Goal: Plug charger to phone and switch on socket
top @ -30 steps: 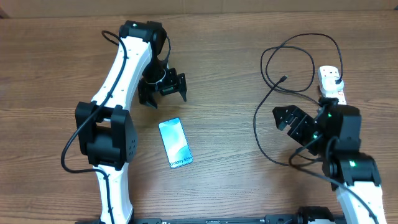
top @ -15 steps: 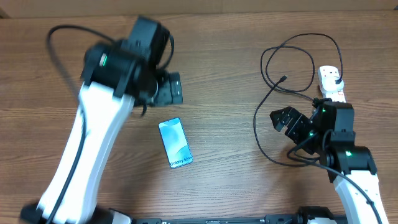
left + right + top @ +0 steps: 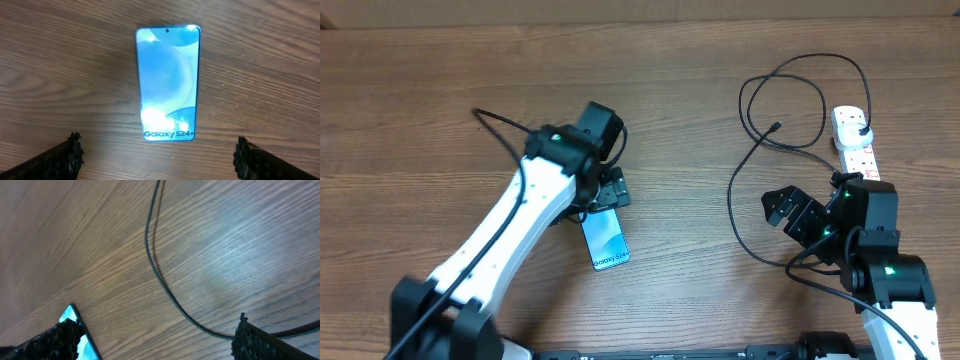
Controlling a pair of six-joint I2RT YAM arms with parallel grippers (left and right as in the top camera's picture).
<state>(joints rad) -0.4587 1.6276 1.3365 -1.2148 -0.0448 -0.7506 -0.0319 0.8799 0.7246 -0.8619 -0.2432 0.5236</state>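
The slim smartphone with a light blue-teal screen (image 3: 167, 82) lies flat, screen up, on the brown wooden table (image 3: 420, 100), just ahead of the left gripper (image 3: 157, 156), whose black fingers are spread wide with nothing between them. The long thin black charger cable (image 3: 730, 200) curves just ahead of the right gripper (image 3: 786, 212), which is also spread wide and empty. The cable runs on to the white elongated power strip (image 3: 853, 140) beside that arm.

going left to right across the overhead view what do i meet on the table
phone → right end effector → socket; left end effector overlaps the phone and the charger loops across the right side, so both left out
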